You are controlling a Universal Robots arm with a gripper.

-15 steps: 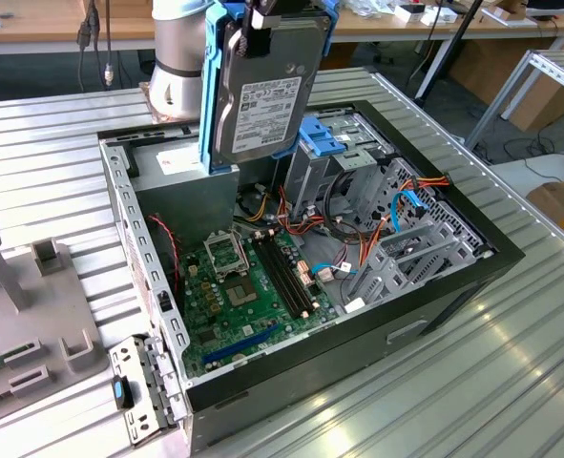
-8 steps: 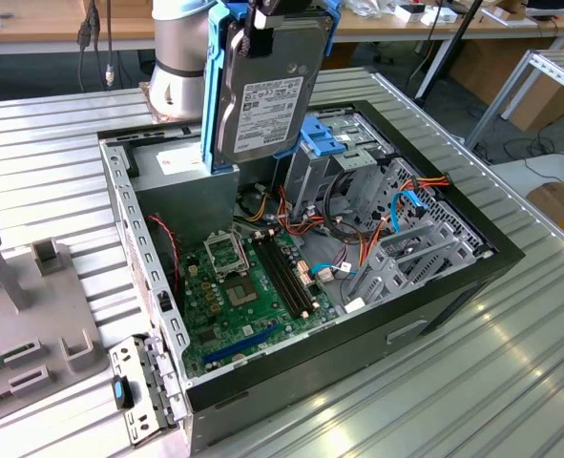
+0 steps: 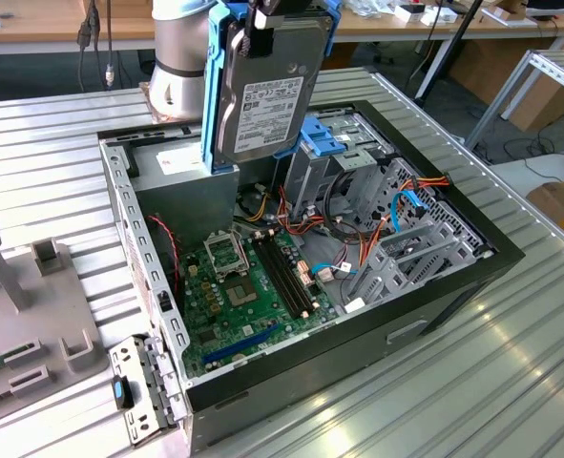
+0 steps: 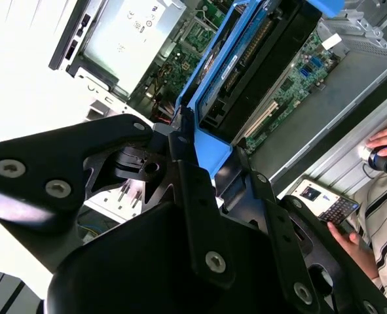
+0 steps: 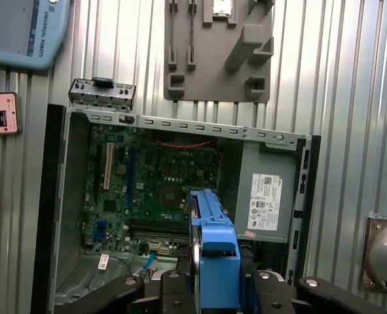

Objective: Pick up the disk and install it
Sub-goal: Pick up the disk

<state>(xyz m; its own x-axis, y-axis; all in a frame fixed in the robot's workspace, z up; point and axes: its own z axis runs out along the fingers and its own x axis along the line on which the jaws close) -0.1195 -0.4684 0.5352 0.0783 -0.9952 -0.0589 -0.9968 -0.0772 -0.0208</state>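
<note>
The disk hangs upright above the open case, fingers clamped on its blue carrier. It is best held square to the drive cage, apparently just beside.

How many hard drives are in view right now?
1. The disk in its blue carrier hangs from the gripper, jaws shut on it, above the open computer case. Others may be hidden inside the drive cage.
</note>
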